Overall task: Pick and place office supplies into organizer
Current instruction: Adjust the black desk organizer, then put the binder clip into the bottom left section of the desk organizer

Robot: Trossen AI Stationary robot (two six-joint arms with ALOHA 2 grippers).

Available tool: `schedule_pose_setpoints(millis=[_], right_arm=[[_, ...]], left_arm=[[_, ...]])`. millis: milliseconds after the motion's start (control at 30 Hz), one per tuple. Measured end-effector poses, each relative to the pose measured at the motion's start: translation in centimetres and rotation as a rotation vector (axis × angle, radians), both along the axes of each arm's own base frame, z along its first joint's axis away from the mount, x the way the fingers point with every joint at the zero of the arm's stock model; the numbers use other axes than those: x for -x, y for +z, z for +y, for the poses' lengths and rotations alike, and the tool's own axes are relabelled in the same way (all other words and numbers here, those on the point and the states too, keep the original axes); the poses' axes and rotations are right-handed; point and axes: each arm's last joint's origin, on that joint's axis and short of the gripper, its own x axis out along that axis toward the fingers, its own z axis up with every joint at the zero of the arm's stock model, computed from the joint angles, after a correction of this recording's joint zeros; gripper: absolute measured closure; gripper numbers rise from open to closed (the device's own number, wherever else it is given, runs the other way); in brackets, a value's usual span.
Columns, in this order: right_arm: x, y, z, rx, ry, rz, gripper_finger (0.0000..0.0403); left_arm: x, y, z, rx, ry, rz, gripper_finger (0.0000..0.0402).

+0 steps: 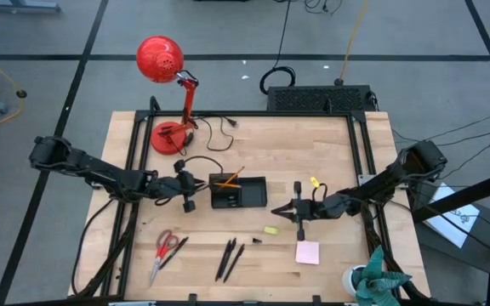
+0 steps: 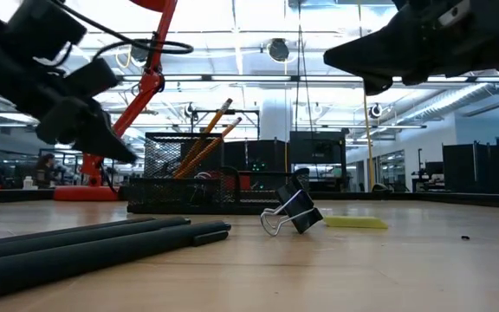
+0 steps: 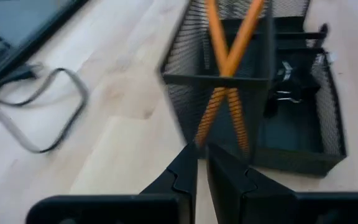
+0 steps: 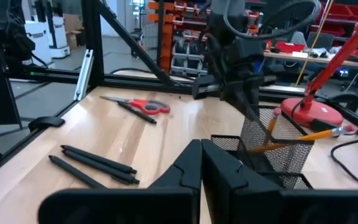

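Fingers pressed together on my right gripper (image 1: 289, 208) (holding nothing) beside the organizer (image 1: 238, 192); next, fetching that clip (image 2: 294, 212).

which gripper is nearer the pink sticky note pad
Right. The right gripper hangs near the pink sticky-note pad in the high view; the left gripper is beyond the organizer, much farther away.

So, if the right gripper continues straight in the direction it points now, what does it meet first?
Most likely the left gripper: the shut right gripper points past the organizer's front side, with the two orange pencils off to the right, and the table between them looks free. Height is uncertain, so it may pass above that gripper.
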Motion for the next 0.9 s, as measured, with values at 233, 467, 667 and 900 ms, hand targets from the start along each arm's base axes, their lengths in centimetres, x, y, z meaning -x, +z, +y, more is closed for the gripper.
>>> schedule_pose_setpoints(millis=[233, 467, 667, 900], right_arm=[[0.0, -0.1, 0.0, 0.022, 0.004, 0.017, 0.0403], [0.0, -0.4, 0.0, 0.032, 0.005, 0.041, 0.0403], [0.0, -0.4, 0.0, 0.032, 0.005, 0.041, 0.0403], [0.1, -0.4, 0.3, 0.015, 0.067, 0.043, 0.0403]], left_arm=[[-1.3, -1.0, 0.5, 0.000, -0.009, -0.016, 0.0360], [-2.1, -1.2, 0.9, 0.011, -0.014, -0.063, 0.0360], [-2.4, -1.1, 0.8, 0.011, -0.028, -0.089, 0.0360], [-2.1, -1.5, 0.9, -0.027, -0.032, -0.039, 0.0360]])
